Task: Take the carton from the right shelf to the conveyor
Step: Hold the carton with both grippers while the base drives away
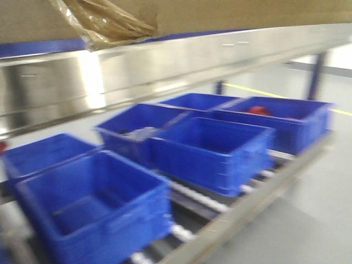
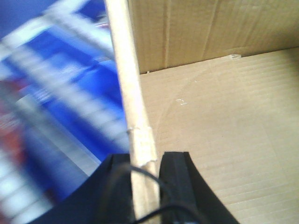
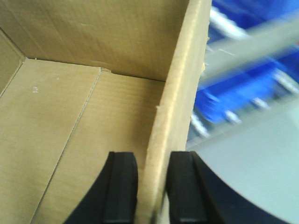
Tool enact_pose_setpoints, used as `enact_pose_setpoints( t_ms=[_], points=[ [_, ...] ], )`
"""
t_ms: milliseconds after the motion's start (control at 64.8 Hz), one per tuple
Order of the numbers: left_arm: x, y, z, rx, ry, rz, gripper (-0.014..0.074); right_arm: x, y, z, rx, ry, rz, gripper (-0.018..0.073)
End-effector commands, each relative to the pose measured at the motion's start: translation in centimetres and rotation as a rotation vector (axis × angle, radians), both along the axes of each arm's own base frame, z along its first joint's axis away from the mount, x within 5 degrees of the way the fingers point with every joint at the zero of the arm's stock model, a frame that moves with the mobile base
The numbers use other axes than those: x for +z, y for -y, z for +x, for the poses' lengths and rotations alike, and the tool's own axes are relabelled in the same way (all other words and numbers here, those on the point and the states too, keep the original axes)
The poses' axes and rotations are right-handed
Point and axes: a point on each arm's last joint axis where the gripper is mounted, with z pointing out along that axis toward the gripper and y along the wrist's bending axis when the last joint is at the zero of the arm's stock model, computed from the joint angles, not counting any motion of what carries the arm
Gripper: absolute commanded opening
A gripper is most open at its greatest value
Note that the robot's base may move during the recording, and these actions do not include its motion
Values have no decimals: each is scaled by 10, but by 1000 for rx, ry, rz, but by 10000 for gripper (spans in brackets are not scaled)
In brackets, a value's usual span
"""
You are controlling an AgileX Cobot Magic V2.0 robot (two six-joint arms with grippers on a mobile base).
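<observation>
The shelf (image 1: 165,71) rail runs just below the carton (image 1: 231,14), with blue bins (image 1: 209,148) lower still. Whether the carton rests on the rail cannot be told. The left gripper (image 2: 145,161) is closed tight on one carton wall, the floor spreading to its right. The right gripper (image 3: 153,161) clamps the opposite wall, the floor to its left. Crumpled tape (image 1: 104,22) hangs from the carton's base.

Blue plastic bins (image 1: 209,151) stand in two rows on white rollers (image 1: 201,197); a far one holds something red (image 1: 258,110). Beyond lies a pale grey floor (image 1: 308,209) crossed by a yellow line (image 1: 258,92), with a dark blue post (image 1: 317,74) at right. The light is bright.
</observation>
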Motion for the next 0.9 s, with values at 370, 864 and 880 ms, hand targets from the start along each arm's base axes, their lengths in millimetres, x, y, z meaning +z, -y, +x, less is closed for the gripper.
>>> enact_pose_setpoints(
  t_ms=[370,864,880],
  points=[
    [4,8,-1,-60,34,-45,-8,11,-6,-4,42,68,86,-66],
    [4,8,-1,-59,36,-43,-8,11,-6,-4,42,68,86,-66],
    [4,8,-1,-59,36,-43,-8,11,-6,-4,42,68,86,-66]
  ],
)
